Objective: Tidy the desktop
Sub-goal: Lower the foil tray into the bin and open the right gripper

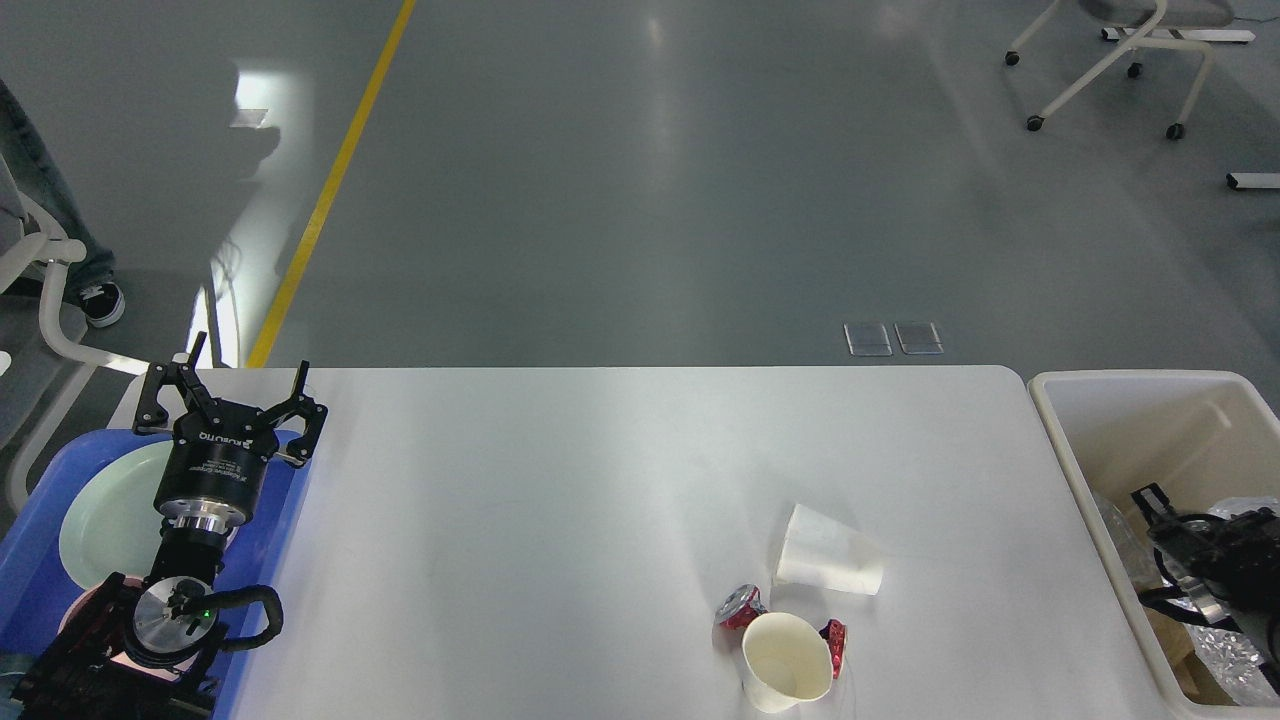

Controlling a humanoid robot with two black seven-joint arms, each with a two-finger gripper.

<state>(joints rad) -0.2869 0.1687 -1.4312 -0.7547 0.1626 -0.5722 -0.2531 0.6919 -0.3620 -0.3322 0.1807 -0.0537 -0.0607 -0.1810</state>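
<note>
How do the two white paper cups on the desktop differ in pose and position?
The farther paper cup lies on its side; the nearer paper cup shows its open mouth towards the camera. Red crushed pieces flank the nearer cup; the farther cup lies just behind them. Both are white, empty, and on the desktop.

Bright, even overhead lighting; frame mostly sharp, some motion blur on the right gripper. Pale streaks of glare on the glossy grey floor (pixel 660 150), strongest patch at upper left beside the yellow line (pixel 330 190). The desktop (pixel 600 480) shows a soft sheen; shadows beneath the paper cups (pixel 825 562) are faint and short. Straight edges bow slightly near the borders.
</note>
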